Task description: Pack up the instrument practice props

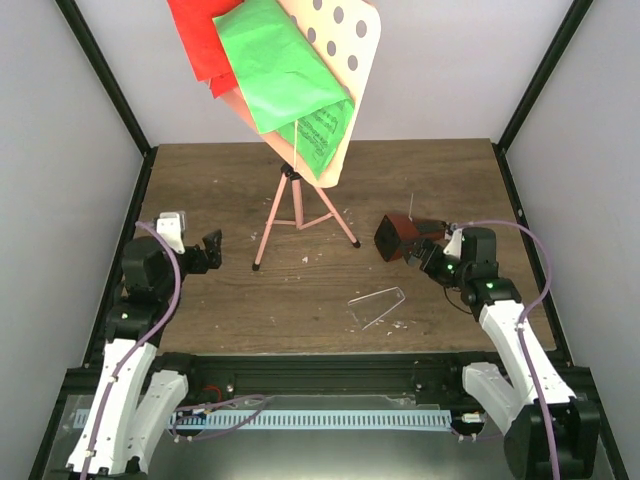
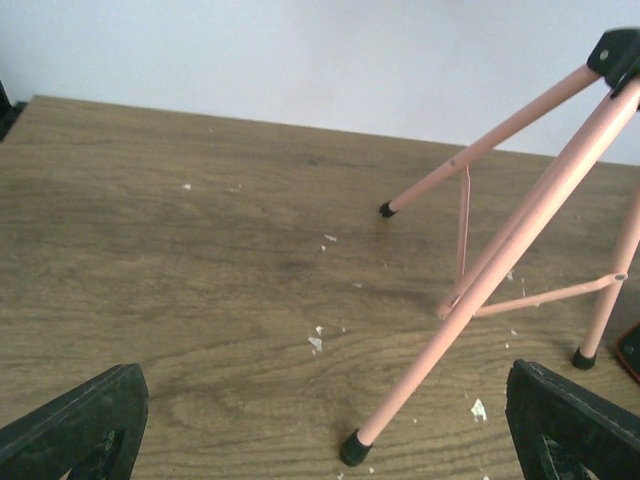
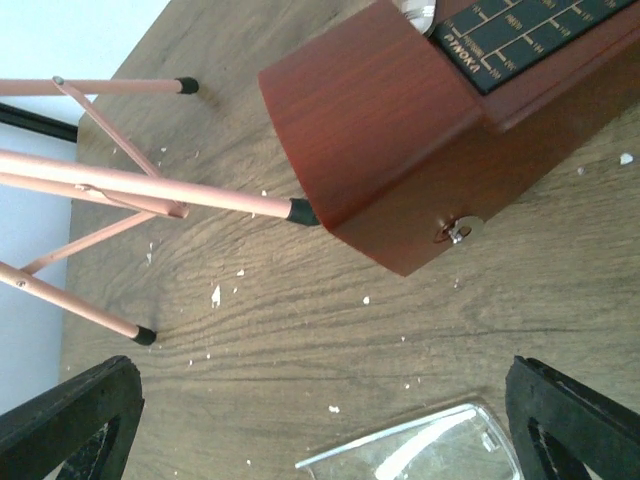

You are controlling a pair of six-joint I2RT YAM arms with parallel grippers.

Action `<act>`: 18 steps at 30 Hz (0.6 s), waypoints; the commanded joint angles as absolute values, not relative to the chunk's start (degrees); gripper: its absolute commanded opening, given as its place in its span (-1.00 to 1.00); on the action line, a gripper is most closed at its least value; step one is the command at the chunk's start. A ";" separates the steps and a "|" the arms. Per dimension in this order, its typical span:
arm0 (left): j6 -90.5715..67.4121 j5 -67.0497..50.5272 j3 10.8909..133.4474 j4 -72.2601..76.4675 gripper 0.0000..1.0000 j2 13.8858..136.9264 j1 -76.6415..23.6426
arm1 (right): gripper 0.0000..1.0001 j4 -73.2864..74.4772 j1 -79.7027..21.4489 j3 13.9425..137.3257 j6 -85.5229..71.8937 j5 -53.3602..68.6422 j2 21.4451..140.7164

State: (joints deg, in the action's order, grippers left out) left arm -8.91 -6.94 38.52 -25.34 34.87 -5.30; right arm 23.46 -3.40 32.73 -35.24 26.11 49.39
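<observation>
The pink tripod music stand [image 1: 297,205] stands mid-table, and its hole-dotted desk [image 1: 350,40] carries a green sheet [image 1: 280,70] and a red sheet [image 1: 200,40]. The reddish-brown metronome [image 1: 400,237] lies tipped on the table to the right of the tripod. Its clear cover [image 1: 378,305] lies apart, nearer the front. My left gripper [image 1: 214,250] is open and empty, just left of the tripod's near foot [image 2: 353,448]. My right gripper [image 1: 424,256] is open and empty beside the metronome [image 3: 400,130], with the cover [image 3: 420,450] between its fingers' line of view.
Small white flecks litter the wooden table [image 1: 200,180]. Black frame posts and grey walls close in the left, right and back sides. A black rail [image 1: 320,375] runs along the front edge between the arm bases.
</observation>
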 commanded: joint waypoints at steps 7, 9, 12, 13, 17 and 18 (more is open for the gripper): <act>-7.23 -5.10 37.60 -22.00 0.96 33.40 -5.39 | 1.00 18.10 -3.25 37.32 -34.05 17.71 59.74; -7.36 -5.71 37.57 -22.02 0.96 33.19 -5.52 | 1.00 17.84 -3.25 39.27 -32.39 14.14 62.25; -7.33 -6.06 37.33 -21.89 0.96 32.84 -5.62 | 1.00 16.59 -3.25 42.07 -30.48 10.93 66.89; -7.38 -6.01 37.34 -21.81 0.96 32.87 -5.58 | 1.00 16.49 -3.25 43.29 -30.22 10.76 68.84; -7.22 -5.93 37.29 -21.82 0.96 33.04 -5.66 | 1.00 14.90 -3.25 47.63 -30.15 12.23 75.71; -7.23 -5.92 37.28 -21.83 0.96 33.12 -5.70 | 1.00 14.41 -3.25 48.39 -30.08 12.77 77.16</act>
State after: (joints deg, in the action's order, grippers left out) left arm -8.08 -5.41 37.71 -22.96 33.45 -5.45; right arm 16.82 -3.40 44.47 -31.68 13.65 73.03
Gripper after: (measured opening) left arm 0.982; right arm 0.999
